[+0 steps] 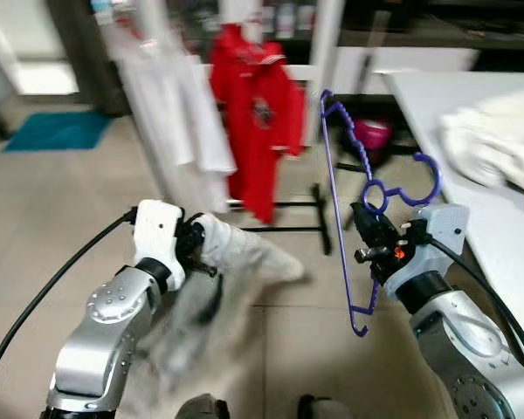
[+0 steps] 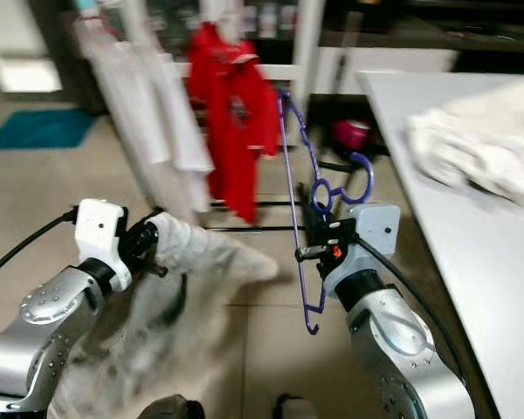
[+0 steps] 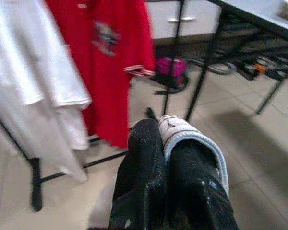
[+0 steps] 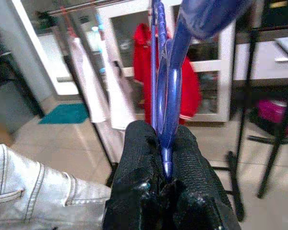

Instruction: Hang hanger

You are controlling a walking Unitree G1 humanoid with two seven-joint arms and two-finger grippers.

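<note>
A: where's the hanger (image 1: pixel 341 209) at?

B: right gripper (image 1: pixel 372 237) has its fingers pinched on it, long axis near upright, hook curling toward the table (image 1: pixel 498 218). No containers anywhere.

A: and the left gripper (image 1: pixel 195 244)?

B: clamped on pale jeans (image 1: pixel 244 253) (rack (image 1: pixel 279 209) with red shirt (image 1: pixel 258 113) behind).

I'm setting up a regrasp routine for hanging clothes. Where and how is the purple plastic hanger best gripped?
Pinch the purple plastic hanger on its thin bar near the looped neck below the hook, probably from the robot's side, fingers closing across the flat frame. That is how the right gripper holds it: frame upright, hook clear. The left gripper clamps a pale garment.
</note>
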